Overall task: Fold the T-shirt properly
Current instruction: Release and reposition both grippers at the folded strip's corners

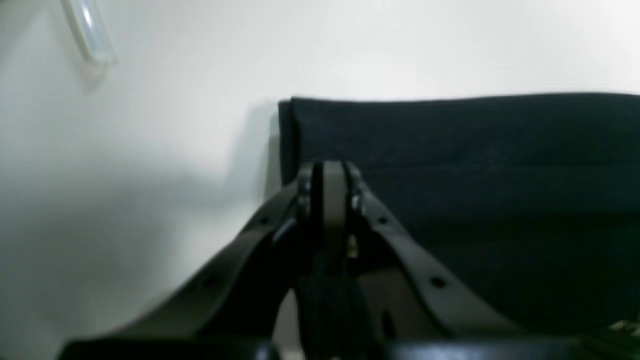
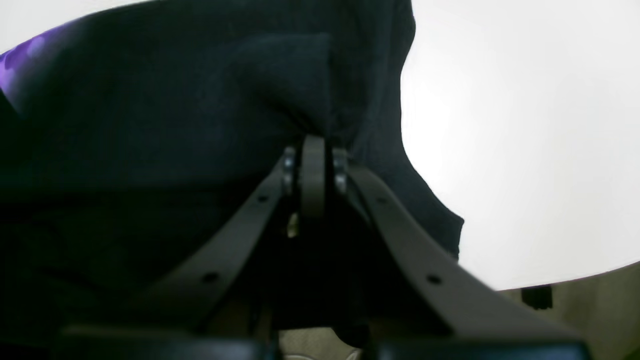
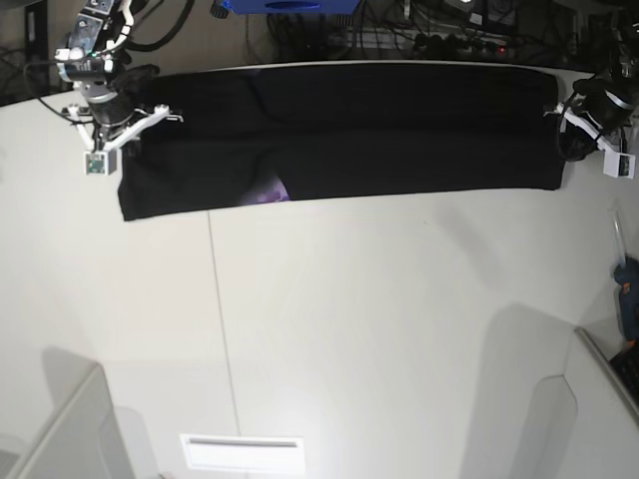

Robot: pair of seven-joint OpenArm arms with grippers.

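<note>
The black T-shirt (image 3: 399, 140) lies as a long folded strip along the far edge of the white table (image 3: 349, 329). A small patch of its purple print (image 3: 268, 192) peeks out at the lower fold. My right gripper (image 3: 125, 125) is at the strip's left end, and in the right wrist view it (image 2: 313, 145) is shut on bunched, lifted black cloth (image 2: 150, 125). My left gripper (image 3: 569, 115) is at the strip's right end. In the left wrist view it (image 1: 327, 170) is shut at the corner of the flat folded cloth (image 1: 475, 160).
Cables and a blue box (image 3: 290, 5) sit behind the table's far edge. A blue tool (image 3: 627, 289) lies at the right edge. White panels stand at the front left (image 3: 60, 429) and front right (image 3: 589, 419). A clear tube (image 1: 87, 30) shows in the left wrist view.
</note>
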